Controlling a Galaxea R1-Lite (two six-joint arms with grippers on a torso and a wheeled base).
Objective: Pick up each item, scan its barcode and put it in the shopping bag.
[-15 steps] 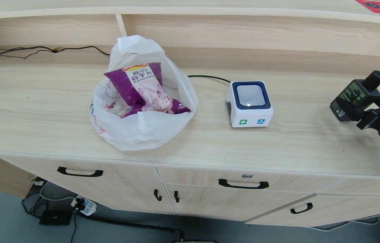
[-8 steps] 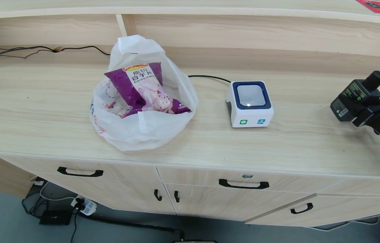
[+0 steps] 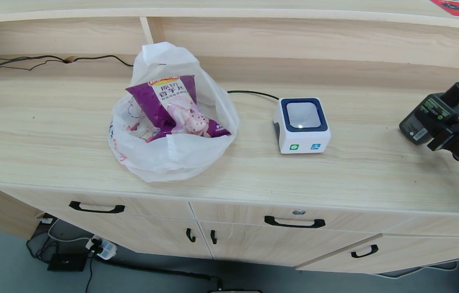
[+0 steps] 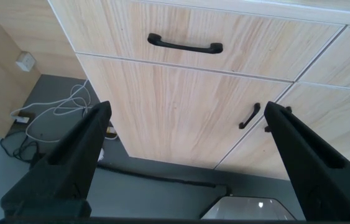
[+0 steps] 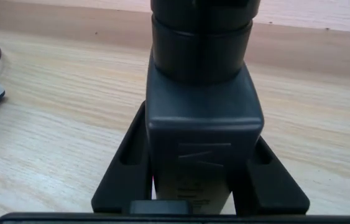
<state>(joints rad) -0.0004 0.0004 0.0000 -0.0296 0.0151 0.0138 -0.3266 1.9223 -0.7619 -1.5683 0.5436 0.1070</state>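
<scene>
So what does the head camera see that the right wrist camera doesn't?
The head view adds the white shopping bag with the purple chip packet inside, plus the drawers. The right wrist view adds the raised mark on the dark bottle. Both have that bottle, clamped in the right end effector, and the wooden counter.

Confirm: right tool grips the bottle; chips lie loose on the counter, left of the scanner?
No. Head view shows the chips inside the bag, not loose on the counter. Rest holds: right tool grips the bottle; chips left of the scanner.

Head overlooks counter [image 3: 50,122] — right wrist, seemingly, closer.
</scene>
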